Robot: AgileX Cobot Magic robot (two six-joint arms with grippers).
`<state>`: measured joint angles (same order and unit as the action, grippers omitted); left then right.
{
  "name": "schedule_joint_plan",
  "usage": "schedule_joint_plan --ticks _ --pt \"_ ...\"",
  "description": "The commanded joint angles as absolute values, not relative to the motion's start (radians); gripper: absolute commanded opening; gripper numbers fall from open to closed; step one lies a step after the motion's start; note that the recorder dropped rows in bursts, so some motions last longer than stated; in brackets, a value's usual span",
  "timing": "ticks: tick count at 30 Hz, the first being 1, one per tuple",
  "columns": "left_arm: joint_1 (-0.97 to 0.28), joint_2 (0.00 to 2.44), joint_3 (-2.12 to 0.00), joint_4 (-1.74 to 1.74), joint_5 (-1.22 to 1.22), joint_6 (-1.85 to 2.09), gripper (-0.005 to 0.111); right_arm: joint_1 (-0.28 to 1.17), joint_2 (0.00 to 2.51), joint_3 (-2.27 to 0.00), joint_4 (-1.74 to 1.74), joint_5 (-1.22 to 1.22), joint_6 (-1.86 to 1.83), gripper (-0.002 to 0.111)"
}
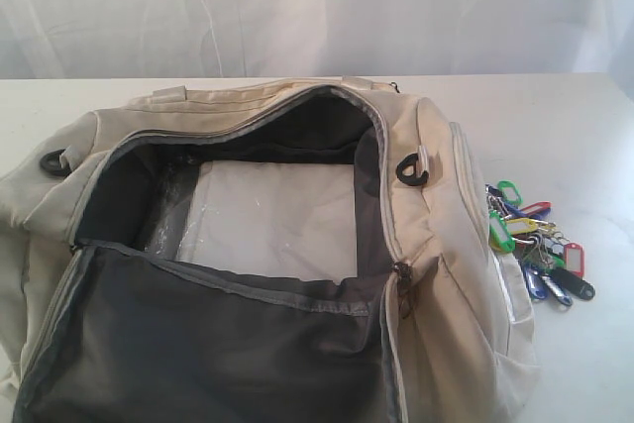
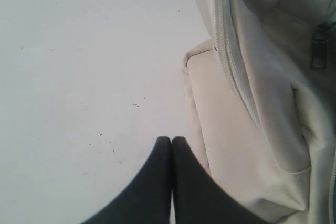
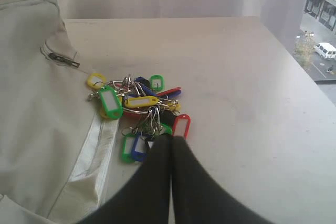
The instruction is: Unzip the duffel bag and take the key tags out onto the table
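Left fingers (image 2: 163,156) and right fingers (image 3: 163,153): pressed together, empty. Bag (image 1: 451,245): unzipped. Key tags (image 3: 137,103): on worktop (image 3: 252,87), just ahead of right fingers, beside bag. Step: seemingly done; next, withdraw.

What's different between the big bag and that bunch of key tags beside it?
The duffel bag is large; the key tags are a small bunch. The bag is plain cream fabric; the tags are green, blue, red and yellow plastic. The bag gapes unzipped; the tags lie heaped. Both rest on the white table.
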<state>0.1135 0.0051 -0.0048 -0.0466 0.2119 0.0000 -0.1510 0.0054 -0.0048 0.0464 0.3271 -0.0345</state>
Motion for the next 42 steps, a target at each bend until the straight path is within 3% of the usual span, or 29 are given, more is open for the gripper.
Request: schedule_joint_plan --ticks 1,35,42 --pt "0.117 0.0 0.0 -0.055 0.209 0.0 0.0 -0.146 0.0 0.0 0.047 0.316 -0.029 0.0" --pt "0.117 0.0 0.0 -0.055 0.209 0.0 0.0 -0.146 0.0 0.0 0.047 0.316 -0.029 0.0" --pt "0.117 0.0 0.0 -0.055 0.209 0.0 0.0 -0.092 0.0 0.0 0.047 0.316 -0.029 0.0"
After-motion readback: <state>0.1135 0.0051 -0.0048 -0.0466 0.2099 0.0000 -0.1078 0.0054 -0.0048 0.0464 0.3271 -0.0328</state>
